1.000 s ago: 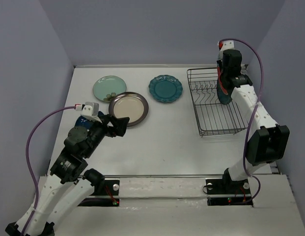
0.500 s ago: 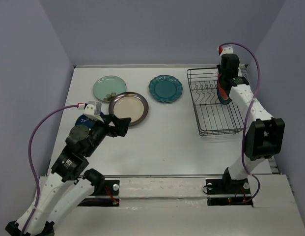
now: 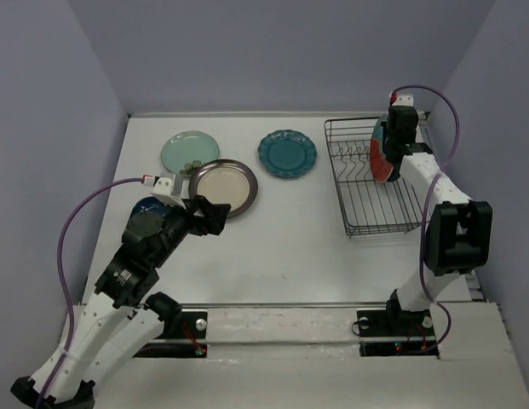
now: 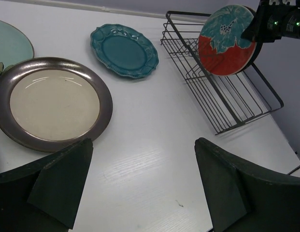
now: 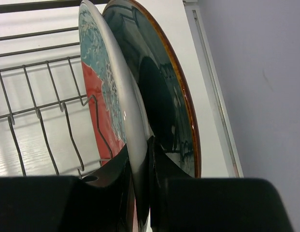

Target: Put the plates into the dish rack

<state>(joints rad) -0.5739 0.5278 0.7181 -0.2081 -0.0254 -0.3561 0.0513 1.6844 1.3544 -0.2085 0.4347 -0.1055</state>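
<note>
A: Where's the plate the right tool (image 5: 139, 164) has?
B: In the dish rack (image 3: 366, 213), at the far end. It's the red & teal plate (image 4: 226, 41), standing up on its edge. The tool's 2 fingers press on its rim, one each side, pinching it.
A: What's it like?
B: Round & shiny, w/ a white edge & a speckly teal shape on the red. Right behind it is a dark shiny plate (image 5: 164, 96) w/ an orange-brown rim. Can't tell if the 2 touch.
A: And the rack?
B: Thin black wire, box shape, little upright prongs inside. It sits on the white worktop (image 3: 290, 247), smooth w/ faint lines.
A: Left tool (image 4: 144, 164)?
B: Spread wide, nothing in it. It hangs over the worktop next to the cream plate (image 4: 53, 104), a round one w/ a wide shiny grey-brown rim.
A: Other plates?
B: A teal plate (image 4: 124, 50) w/ a wavy edge lies flat btw the cream one & the rack. A pale green plate (image 3: 187, 152) lies flat farther back, right by the cream one. There's a green-brown flower on it, near the edge.
A: Anything hidden?
B: Yep. A dark blue round thing (image 3: 145, 207) peeks out under the left arm, mostly covered. The left wrist view cuts off the green plate. The right wrist view hides the held plate's bottom behind the fingers.
</note>
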